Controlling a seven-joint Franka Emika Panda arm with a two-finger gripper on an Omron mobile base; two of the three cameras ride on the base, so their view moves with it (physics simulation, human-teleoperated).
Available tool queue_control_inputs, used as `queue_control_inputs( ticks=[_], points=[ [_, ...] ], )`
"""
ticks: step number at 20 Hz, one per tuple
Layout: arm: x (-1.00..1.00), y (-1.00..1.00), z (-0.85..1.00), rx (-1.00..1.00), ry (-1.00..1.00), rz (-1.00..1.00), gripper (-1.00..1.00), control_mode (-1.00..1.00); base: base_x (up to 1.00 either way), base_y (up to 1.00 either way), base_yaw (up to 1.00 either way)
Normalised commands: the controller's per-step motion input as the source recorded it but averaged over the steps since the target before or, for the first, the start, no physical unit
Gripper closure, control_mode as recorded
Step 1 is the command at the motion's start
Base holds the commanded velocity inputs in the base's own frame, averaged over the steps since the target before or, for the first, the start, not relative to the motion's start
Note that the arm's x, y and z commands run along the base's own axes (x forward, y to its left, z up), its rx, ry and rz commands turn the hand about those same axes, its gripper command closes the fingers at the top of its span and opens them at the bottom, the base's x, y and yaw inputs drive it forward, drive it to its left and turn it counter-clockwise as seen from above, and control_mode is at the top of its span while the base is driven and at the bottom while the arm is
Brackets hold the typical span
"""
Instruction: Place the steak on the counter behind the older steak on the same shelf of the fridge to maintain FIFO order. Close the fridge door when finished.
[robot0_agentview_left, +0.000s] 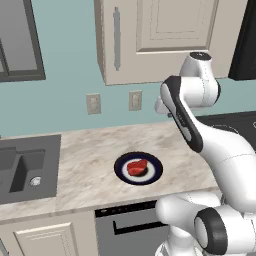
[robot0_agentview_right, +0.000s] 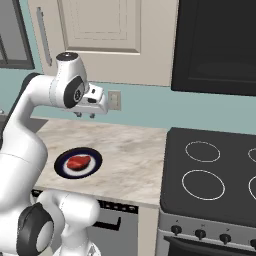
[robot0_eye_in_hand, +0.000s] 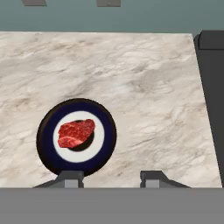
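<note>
The steak (robot0_agentview_left: 136, 168) (robot0_agentview_right: 79, 161) (robot0_eye_in_hand: 76, 133) is a small raw red piece with paler patches. It lies in the middle of a round plate (robot0_eye_in_hand: 46, 131) with a dark blue rim, on the beige marbled counter (robot0_agentview_left: 85, 165) (robot0_eye_in_hand: 144, 78). My gripper (robot0_agentview_right: 84, 115) (robot0_eye_in_hand: 110, 178) hangs well above the counter, pointing down, to the right of the plate and farther back. Its fingers are spread wide with nothing between them: open. The fridge, its shelf and the older steak are out of view.
A dark grey sink (robot0_agentview_left: 25, 167) is set into the counter at the left. The black stovetop (robot0_agentview_right: 215, 170) borders the counter on the right. Wall outlets (robot0_agentview_left: 93, 103) and upper cabinets (robot0_agentview_left: 150, 35) are behind, and a dishwasher front (robot0_agentview_left: 130, 225) sits below the plate.
</note>
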Motion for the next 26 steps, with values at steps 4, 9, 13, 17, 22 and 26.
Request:
queue_control_inputs(
  ticks=[4, 9, 13, 17, 22, 26],
  points=[
    [-0.08, 0.04, 0.00, -0.01, -0.03, 0.00, -1.00, -1.00, 0.00, 0.00, 0.00],
    [0.00, 0.09, -0.08, 0.00, 0.02, 0.00, -1.00, -1.00, 0.00, 0.00, 0.00],
    [0.00, 0.30, -0.24, -0.02, 0.02, 0.00, -1.00, -1.00, 0.00, 0.00, 0.00],
    [0.00, 0.46, -0.51, -0.01, 0.04, -0.22, -1.00, -1.00, 0.00, 0.00, 0.00],
    [0.00, 0.43, -0.71, 0.00, 0.00, -0.57, -1.00, -1.00, 0.00, 0.00, 0.00],
    [0.02, 0.39, -0.69, 0.00, 0.00, -0.48, -1.00, -1.00, 0.00, 0.00, 0.00]
  ],
)
